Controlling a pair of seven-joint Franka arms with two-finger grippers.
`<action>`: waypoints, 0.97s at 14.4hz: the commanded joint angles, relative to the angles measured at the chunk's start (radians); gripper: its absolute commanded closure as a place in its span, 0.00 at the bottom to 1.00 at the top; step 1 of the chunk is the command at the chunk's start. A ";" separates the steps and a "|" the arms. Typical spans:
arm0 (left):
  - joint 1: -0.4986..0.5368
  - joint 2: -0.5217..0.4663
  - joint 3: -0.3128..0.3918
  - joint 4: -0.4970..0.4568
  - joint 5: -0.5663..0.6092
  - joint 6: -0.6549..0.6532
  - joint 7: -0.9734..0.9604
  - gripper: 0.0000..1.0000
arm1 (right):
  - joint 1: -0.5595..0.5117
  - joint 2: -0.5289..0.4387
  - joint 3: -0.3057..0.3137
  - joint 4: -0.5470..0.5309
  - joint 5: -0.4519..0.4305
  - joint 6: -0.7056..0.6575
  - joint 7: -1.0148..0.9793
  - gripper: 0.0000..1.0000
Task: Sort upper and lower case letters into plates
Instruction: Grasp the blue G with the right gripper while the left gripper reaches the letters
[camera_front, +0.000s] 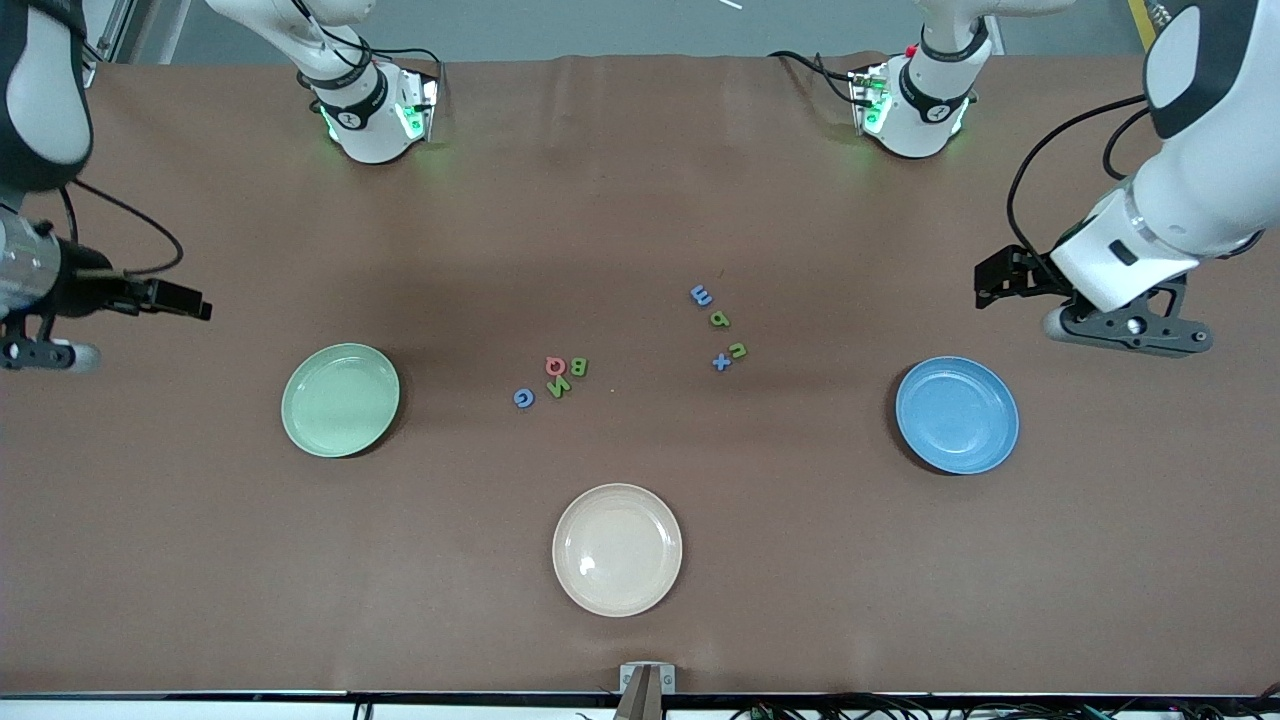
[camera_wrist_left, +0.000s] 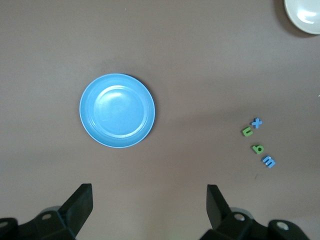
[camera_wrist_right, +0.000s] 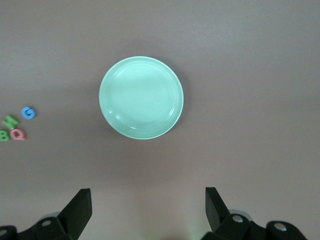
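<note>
The mint green plate lies toward the right arm's end of the table and holds nothing. The blue plate, also bare, lies toward the left arm's end. Between them are two groups of small letters. Capitals Q, B, N and G sit closer to the green plate. Lower-case m, p, u and x sit closer to the blue plate. My left gripper hangs open over bare table beside the blue plate. My right gripper hangs open over bare table beside the green plate.
A cream-beige plate lies nearest the front camera, midway along the table, with nothing in it. A brown cloth covers the table. Both arm bases stand along the edge farthest from the camera.
</note>
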 joint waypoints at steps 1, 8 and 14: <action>0.013 -0.001 -0.006 0.000 0.003 -0.026 0.014 0.00 | 0.006 0.058 0.011 0.059 -0.032 0.009 0.019 0.00; -0.009 0.017 -0.140 -0.072 -0.074 0.029 -0.545 0.02 | 0.219 0.145 0.015 -0.027 -0.009 0.261 0.685 0.00; -0.187 0.086 -0.185 -0.265 -0.028 0.297 -1.031 0.01 | 0.372 0.271 0.015 -0.029 -0.009 0.419 1.011 0.00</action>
